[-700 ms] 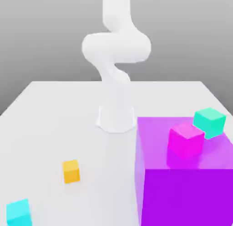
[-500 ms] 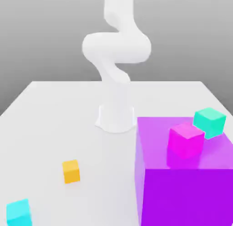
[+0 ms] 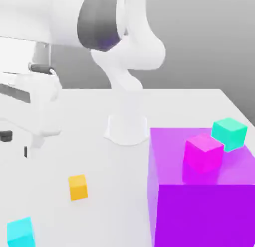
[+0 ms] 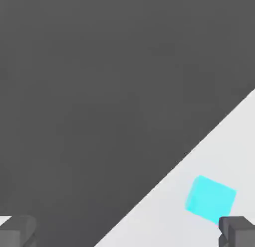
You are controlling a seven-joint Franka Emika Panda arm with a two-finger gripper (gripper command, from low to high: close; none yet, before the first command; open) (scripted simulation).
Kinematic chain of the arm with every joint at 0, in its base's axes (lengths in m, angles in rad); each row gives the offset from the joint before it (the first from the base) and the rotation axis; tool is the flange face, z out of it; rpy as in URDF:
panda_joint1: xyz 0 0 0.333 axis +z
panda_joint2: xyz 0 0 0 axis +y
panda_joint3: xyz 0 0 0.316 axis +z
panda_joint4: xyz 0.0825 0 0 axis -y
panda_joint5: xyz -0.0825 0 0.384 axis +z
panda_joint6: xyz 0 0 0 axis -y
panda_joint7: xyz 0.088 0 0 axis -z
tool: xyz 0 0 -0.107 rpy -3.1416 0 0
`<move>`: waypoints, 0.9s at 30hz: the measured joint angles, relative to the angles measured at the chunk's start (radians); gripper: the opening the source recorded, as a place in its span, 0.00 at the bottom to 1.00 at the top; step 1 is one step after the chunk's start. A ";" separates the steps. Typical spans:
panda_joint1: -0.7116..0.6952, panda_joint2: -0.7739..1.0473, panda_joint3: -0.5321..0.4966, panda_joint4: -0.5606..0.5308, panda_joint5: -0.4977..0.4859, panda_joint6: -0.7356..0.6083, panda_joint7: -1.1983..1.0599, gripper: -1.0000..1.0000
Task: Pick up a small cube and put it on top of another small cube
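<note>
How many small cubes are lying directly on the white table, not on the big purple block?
2: the cyan cube near the table's front corner at the exterior view's left, and the orange cube a little farther back. The purple block may hide others.

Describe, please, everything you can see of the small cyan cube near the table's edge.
The small cyan cube is a plain, bright light-blue block with smooth, unmarked faces. It sits flat on the white table, near the front corner at the exterior view's left, apart from the orange cube. Nothing touches it but the table. The hand view shows it close to the table's edge.
</note>
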 joint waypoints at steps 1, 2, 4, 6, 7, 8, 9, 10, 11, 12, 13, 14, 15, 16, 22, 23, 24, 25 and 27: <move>-0.007 0.036 -0.004 0.001 0.007 0.010 0.017 0.50; -0.012 0.073 -0.009 0.003 0.015 0.020 0.032 0.50; -0.025 0.145 -0.020 0.006 0.035 0.040 0.060 0.50; -0.040 0.218 -0.030 0.009 0.061 0.060 0.085 0.50; -0.049 0.254 -0.034 0.011 0.075 0.070 0.096 0.50; -0.058 0.291 -0.036 0.013 0.089 0.082 0.104 0.50; -0.065 0.327 -0.034 0.018 0.100 0.103 0.106 0.50; -0.070 0.363 -0.031 0.025 0.108 0.127 0.105 0.50; -0.075 0.399 -0.026 0.031 0.115 0.154 0.102 0.50; -0.079 0.436 -0.021 0.039 0.121 0.181 0.099 0.50; -0.083 0.463 -0.016 0.044 0.125 0.202 0.097 0.00; -0.083 0.463 -0.016 0.044 0.125 0.202 0.097 0.00; -0.083 0.463 -0.016 0.044 0.125 0.202 0.097 0.00; -0.083 0.463 -0.016 0.044 0.125 0.203 0.097 0.00; -0.080 0.411 -0.022 0.033 0.115 0.162 0.104 0.00; -0.077 0.378 -0.026 0.026 0.109 0.136 0.109 0.00; -0.073 0.343 -0.030 0.019 0.103 0.108 0.113 0.00; -0.060 0.307 -0.020 0.018 0.093 0.075 0.109 0.00; -0.019 0.234 0.016 0.021 0.075 0.001 0.089 0.00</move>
